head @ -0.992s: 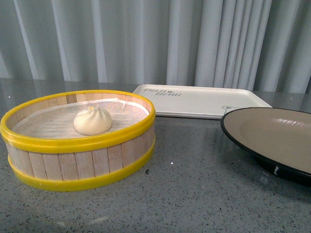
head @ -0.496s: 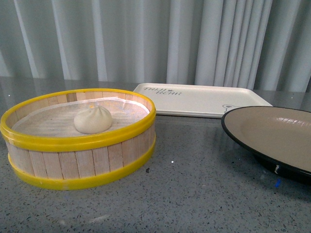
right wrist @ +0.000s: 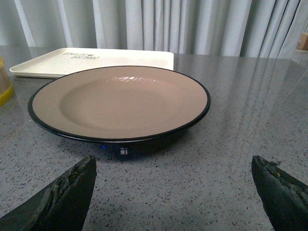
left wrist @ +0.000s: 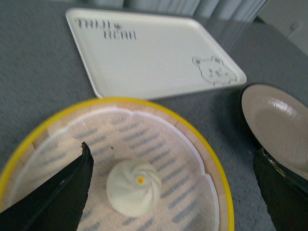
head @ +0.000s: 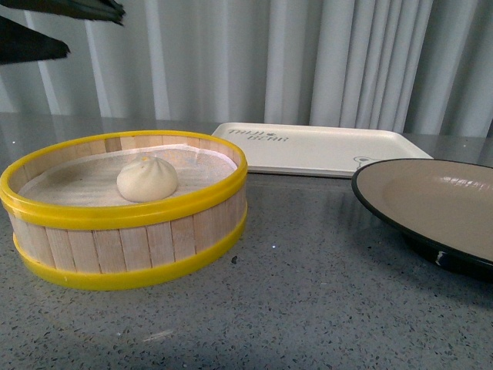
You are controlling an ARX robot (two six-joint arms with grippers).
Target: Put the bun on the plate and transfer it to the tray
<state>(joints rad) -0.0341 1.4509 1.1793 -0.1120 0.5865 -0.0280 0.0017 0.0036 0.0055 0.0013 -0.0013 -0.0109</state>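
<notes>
The white pleated bun (head: 146, 179) lies in a yellow-rimmed wooden steamer basket (head: 123, 247) at the left. My left gripper (head: 96, 32) is open and empty, high above the basket's far left side. In the left wrist view the open gripper (left wrist: 171, 154) hangs over the basket, with the bun (left wrist: 134, 186) below, nearer one finger (left wrist: 62, 192). The beige plate with a black rim (head: 431, 204) stands empty at the right. The cream tray (head: 316, 148) lies empty behind. My right gripper (right wrist: 173, 163) is open and empty, low over the table just in front of the plate (right wrist: 120, 101).
The basket's yellow rim (left wrist: 211, 163) rises around the bun. The plate (left wrist: 274, 130) stands close beside the basket, and the tray (left wrist: 149, 53) lies beyond both. Grey speckled tabletop (head: 308, 308) spreads in front. A pleated curtain hangs behind the table.
My left gripper's dark fingers have come into the top left of the front view. The view has shifted slightly. The bun, plate and tray have not moved.
</notes>
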